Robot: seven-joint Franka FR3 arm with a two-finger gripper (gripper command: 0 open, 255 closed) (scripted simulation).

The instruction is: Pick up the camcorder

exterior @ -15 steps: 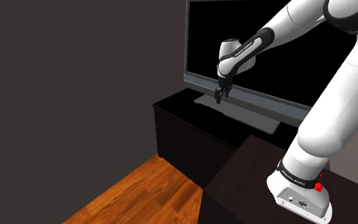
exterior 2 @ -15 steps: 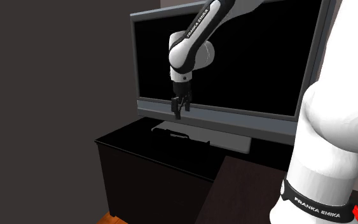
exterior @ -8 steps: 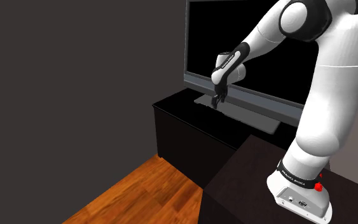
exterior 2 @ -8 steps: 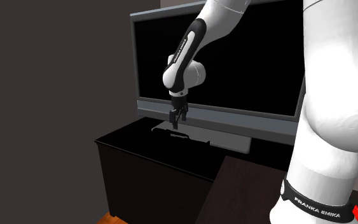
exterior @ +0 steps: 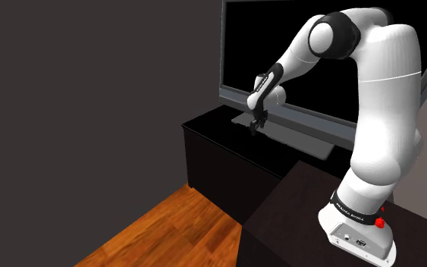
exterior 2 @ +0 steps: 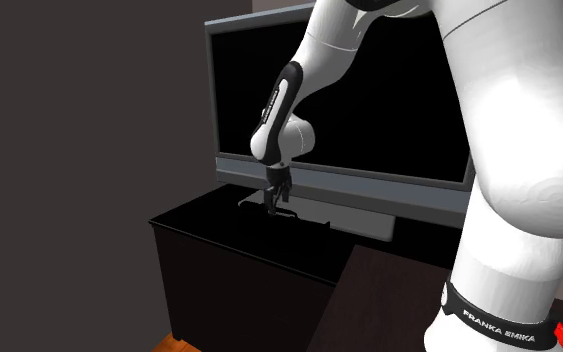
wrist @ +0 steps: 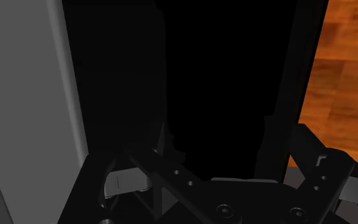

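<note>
Dim room, with a dark grey wall (exterior: 90, 91) on the shoulder view's left and a reddish wooden floor (exterior: 166, 227) below. Beside that wall, a low black cabinet (exterior: 219, 163) with a glossy top. Along its back edge, a wide television (exterior 2: 399, 110), black screen in a grey frame, on a flat grey base plate (exterior 2: 359, 222). Nearer the shoulder camera, a dark box stand (exterior: 295, 212) carrying the white arm (exterior: 382, 114), bent over towards the cabinet top.

Hand (exterior 2: 274, 200) pointing down, low over the back part of the cabinet, at the front edge of the base plate and near that plate's end on the second exterior view's left. Fingers (wrist: 130, 178) spread apart.

Camcorder (exterior 2: 291, 212) a small black shape on the cabinet top, against the front edge of the base plate, right under the hand. Cannot tell whether touched by the fingers.

From the wrist, a black mass between the spread fingers, hard to separate from the black top. Grey plate to one side, floor boards past the cabinet's front edge
</note>
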